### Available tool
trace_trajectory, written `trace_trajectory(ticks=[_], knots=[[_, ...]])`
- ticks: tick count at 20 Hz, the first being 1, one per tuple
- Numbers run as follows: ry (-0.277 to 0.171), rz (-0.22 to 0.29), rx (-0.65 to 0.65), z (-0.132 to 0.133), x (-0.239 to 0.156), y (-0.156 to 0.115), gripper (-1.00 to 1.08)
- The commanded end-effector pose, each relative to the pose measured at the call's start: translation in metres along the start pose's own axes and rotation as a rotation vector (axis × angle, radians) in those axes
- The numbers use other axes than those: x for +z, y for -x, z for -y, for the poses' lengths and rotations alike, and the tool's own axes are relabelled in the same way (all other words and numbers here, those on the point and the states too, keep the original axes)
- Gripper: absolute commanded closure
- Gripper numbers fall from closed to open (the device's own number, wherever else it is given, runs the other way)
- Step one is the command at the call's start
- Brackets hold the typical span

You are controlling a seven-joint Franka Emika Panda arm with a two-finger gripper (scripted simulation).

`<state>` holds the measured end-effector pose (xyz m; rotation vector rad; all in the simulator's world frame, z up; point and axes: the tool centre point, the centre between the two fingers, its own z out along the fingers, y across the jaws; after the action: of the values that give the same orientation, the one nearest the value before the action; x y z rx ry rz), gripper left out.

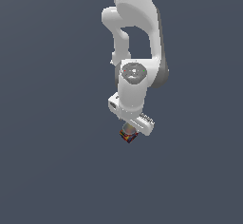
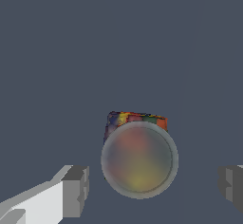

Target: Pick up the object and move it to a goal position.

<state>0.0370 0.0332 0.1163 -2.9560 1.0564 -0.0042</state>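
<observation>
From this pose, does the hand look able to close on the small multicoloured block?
Probably yes. In the wrist view the block sits between the two spread fingers of the hand, with gaps on both sides and nothing else nearby to block it.

Object (image 1: pixel 128 135) directly beneath gripper (image 1: pixel 133 129); in wrist view, object (image 2: pixel 139 157) between spread jaws, touching neither.

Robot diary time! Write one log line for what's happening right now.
stage: lining up to grasp | gripper: open, fingers on either side of the object, not touching | object: not lifted | goal: not visible
</observation>
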Motion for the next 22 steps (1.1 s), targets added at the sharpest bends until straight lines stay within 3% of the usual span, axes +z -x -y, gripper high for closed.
trace_trajectory(ticks=[1,14,22], knots=[[0.001,0.001,0.037,0.002,0.003,0.001,-0.92],[0.003,0.002,0.084,0.005,0.012,0.002,-0.92],[0.003,0.002,0.088,0.004,0.050,0.003,-0.92]])
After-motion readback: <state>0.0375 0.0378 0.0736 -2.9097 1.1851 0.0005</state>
